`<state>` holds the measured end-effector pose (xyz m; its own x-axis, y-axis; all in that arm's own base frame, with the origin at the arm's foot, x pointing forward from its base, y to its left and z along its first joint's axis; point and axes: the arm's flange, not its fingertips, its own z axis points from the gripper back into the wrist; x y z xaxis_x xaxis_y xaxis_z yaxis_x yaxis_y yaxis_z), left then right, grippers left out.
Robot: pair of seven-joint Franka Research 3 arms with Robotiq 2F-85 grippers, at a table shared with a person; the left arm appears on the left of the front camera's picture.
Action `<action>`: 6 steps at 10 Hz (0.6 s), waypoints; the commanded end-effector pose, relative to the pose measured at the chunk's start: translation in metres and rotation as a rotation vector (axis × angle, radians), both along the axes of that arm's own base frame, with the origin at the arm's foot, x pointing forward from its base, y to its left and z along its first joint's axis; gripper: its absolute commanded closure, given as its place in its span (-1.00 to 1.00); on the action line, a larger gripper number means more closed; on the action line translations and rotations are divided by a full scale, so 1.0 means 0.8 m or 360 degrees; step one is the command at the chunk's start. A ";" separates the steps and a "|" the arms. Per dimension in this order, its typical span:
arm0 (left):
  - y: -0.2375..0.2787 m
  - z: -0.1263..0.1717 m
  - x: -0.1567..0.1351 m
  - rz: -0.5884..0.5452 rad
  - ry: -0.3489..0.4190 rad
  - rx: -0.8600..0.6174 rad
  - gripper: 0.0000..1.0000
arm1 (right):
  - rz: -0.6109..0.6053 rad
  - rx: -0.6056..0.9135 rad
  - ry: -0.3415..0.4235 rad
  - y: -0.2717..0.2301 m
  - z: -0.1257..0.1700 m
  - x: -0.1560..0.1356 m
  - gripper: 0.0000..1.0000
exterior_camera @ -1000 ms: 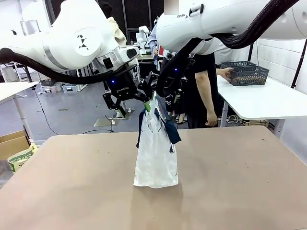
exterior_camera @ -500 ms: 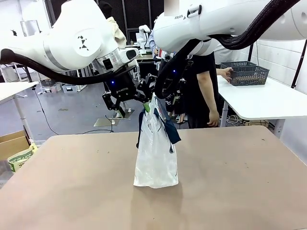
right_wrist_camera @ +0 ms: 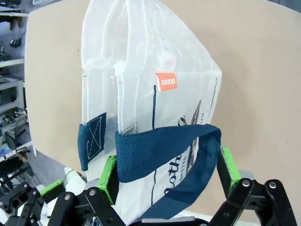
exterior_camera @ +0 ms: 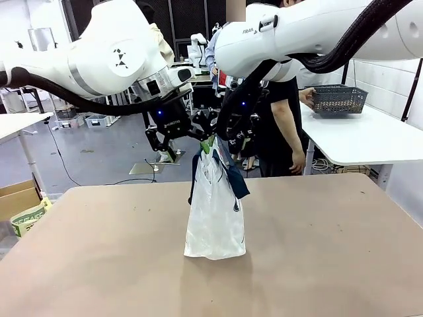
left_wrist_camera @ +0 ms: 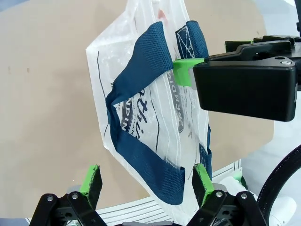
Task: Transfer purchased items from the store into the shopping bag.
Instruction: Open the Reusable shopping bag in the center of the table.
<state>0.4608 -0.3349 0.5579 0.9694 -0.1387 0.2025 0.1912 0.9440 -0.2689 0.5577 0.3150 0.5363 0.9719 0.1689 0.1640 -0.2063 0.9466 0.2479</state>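
The shopping bag (exterior_camera: 215, 218) stands upright at the middle of the tabletop (exterior_camera: 330, 251), mouth pinched narrow, and both arms are on its top edge. The right gripper (right_wrist_camera: 169, 172) is spread wide, with a navy strap handle (right_wrist_camera: 160, 146) running across the gap between its green pads, unpinched. The left gripper (left_wrist_camera: 146, 181) is just as wide, the other handle loop (left_wrist_camera: 141, 155) sagging between its fingers.

By my read, the job right now is to catch the handles and open the mouth. Each gripper should close squarely on its own strap, not on the thin plastic, which would crumple and slip. Then ease them apart, left and right, keeping the base down on the tabletop so the bag doesn't topple.

At the far right, a person (exterior_camera: 277, 119) has a hand on a dark basket (exterior_camera: 338, 100); I can't tell what it holds.
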 end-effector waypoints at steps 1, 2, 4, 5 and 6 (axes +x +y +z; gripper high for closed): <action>-0.009 0.004 0.006 0.0066 0.0030 0.0024 -1.00 | 0.0001 0.0001 0.0032 -0.003 -0.005 0.000 -1.00; -0.009 0.000 0.010 0.0099 0.0025 0.0047 -1.00 | 0.0010 0.0005 0.0037 -0.003 -0.005 0.000 -1.00; -0.004 -0.012 0.018 0.0162 -0.0021 0.0101 -0.60 | 0.0124 0.0022 -0.0009 -0.005 -0.008 -0.002 -0.61; -0.001 -0.014 0.019 0.0179 -0.0017 0.0099 -0.20 | 0.0123 0.0031 -0.0005 -0.005 -0.009 -0.002 -0.21; 0.001 -0.017 0.020 0.0201 -0.0013 0.0089 0.20 | 0.0121 0.0032 0.0009 -0.005 -0.010 -0.003 0.18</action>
